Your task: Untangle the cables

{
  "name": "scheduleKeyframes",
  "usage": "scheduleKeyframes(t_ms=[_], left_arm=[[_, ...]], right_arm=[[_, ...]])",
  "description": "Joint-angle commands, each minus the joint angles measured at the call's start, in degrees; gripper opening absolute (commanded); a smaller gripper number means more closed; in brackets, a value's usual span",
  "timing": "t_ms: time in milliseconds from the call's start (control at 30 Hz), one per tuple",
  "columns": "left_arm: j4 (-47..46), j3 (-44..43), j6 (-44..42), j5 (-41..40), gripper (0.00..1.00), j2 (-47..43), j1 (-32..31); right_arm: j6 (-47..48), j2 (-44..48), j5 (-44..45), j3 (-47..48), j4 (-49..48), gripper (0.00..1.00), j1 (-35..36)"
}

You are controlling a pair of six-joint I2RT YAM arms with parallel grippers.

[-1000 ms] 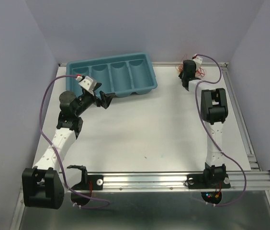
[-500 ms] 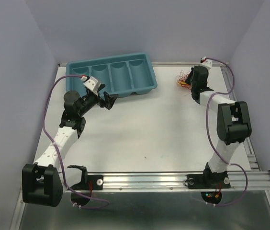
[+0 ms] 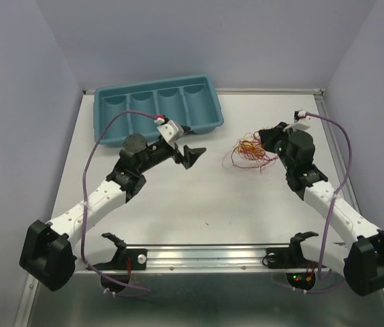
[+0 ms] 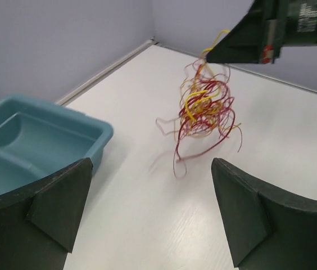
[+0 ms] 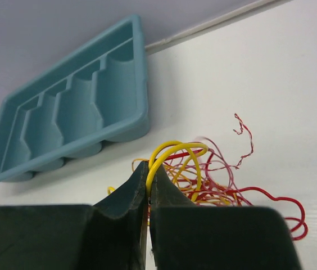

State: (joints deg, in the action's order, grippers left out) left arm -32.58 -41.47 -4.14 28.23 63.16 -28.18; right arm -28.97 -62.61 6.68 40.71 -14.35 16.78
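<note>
The cables [image 3: 249,152] are a tangled clump of thin red, yellow and orange wires right of the table's middle. My right gripper [image 3: 268,136] is at the clump's right side, shut on yellow loops [image 5: 172,153] that arch out of its tips [image 5: 148,171]. The rest of the clump [image 5: 226,183] spreads just beyond them. In the left wrist view the bundle [image 4: 206,107] hangs from the right gripper [image 4: 214,55] and trails onto the table. My left gripper [image 3: 193,153] stands open to the left of the clump, apart from it, with only table between its fingers [image 4: 152,169].
A teal compartment tray [image 3: 101,116] sits at the back left, its corner [image 4: 99,132] close to the left gripper's left finger; it is also in the right wrist view, tray [image 5: 139,73]. A metal rail [image 3: 246,255] runs along the near edge. Walls enclose the table.
The right gripper shut on the cables at the back right corner and lifted the clump toward the middle. The left gripper swung right, from the tray toward the clump, staying open.
</note>
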Motion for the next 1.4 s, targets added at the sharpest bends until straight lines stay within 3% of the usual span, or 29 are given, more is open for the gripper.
scheduleKeyframes(t_ms=[0, 200, 300, 633, 1133, 1167, 1200, 1267, 1300, 1333, 1367], left_arm=[[-5.6, -5.8, -5.4, -3.4, 0.99, 5.1, -7.9], [-12.4, -10.7, -4.4, -1.3, 0.94, 19.3, -12.0], [-15.4, -9.9, -5.1, -1.9, 0.94, 22.8, -13.7], [-29.1, -2.8, -6.0, -7.7, 0.94, 27.5, -15.0], [-29.7, -6.6, -7.8, -8.5, 0.89, 35.5, -17.0], [-29.5, -7.0, -7.7, -8.5, 0.87, 36.2, -17.3], [-28.9, -7.5, -8.3, -7.8, 0.65, 37.4, -17.6], [-25.5, -9.7, -9.5, -7.7, 0.42, 38.6, -18.9], [-24.4, -10.0, -10.5, -10.0, 0.14, 39.0, -19.2], [-24.4, -10.1, -10.5, -12.5, 0.0, 38.9, -19.9], [-24.4, -10.1, -10.2, -15.5, 0.0, 38.9, -20.0]], right_arm=[[-3.2, 1.7, -11.0, -2.2, 1.1, 0.01, -0.5], [-3.7, 3.0, -16.2, -4.1, 0.8, 0.04, -0.4], [-5.4, 4.7, -14.9, -7.6, -2.1, 0.0, -0.1], [-9.0, 5.8, -22.7, -8.2, -6.6, 0.01, 2.2], [-12.2, 9.7, -28.5, -8.4, -9.6, 0.01, 5.6], [-12.8, 9.7, -28.9, -8.3, -10.1, 0.01, 5.7], [-13.5, 9.6, -29.6, -8.5, -10.8, 0.01, 5.7], [-15.5, 10.0, -32.0, -9.6, -14.5, 0.0, 5.9], [-16.0, 10.5, -32.3, -9.9, -15.4, 0.01, 6.0], [-16.3, 12.0, -32.5, -10.3, -16.4, 0.0, 6.1], [-16.2, 12.9, -32.0, -10.4, -16.5, 0.01, 6.1]])
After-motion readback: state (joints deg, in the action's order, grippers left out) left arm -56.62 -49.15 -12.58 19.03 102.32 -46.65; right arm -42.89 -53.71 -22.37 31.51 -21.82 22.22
